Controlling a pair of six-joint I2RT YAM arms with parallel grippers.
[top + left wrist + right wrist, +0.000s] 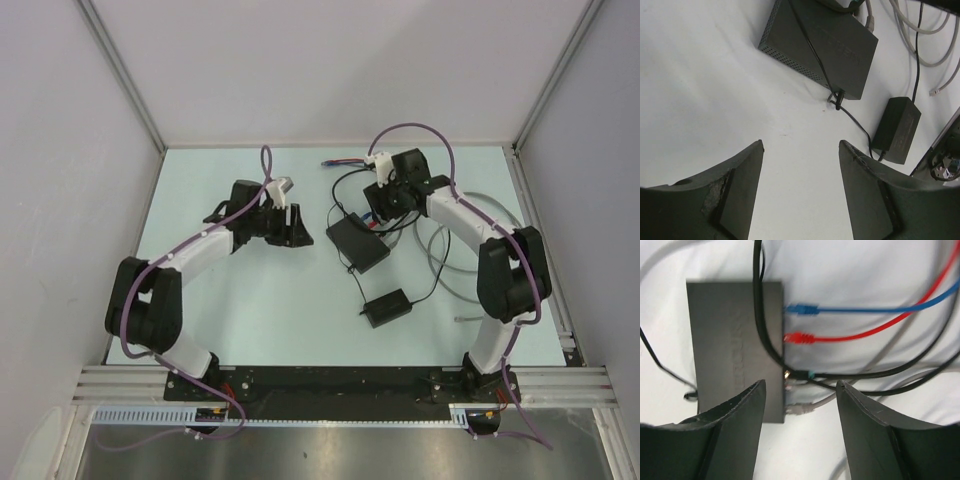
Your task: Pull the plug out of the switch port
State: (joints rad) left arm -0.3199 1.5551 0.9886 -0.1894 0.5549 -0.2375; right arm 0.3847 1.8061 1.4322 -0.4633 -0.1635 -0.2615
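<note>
Black cable (760, 315) crosses the switch (725, 325) beside blue plug (802, 309), red plug (800, 338); left fingers (735, 200), right fingers (735, 430) apart.

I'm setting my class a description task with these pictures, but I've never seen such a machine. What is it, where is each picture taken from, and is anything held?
Two robot arms are bolted at the near edge of a table. One picture looks down on both; the other two come from a camera on each wrist, so the dark shapes below are that arm's own fingers. On the table lie a flat black switch box, a smaller power adapter and loose cables; a blue plug and a red plug meet the box's edge. The left gripper and right gripper are open, holding nothing.
</note>
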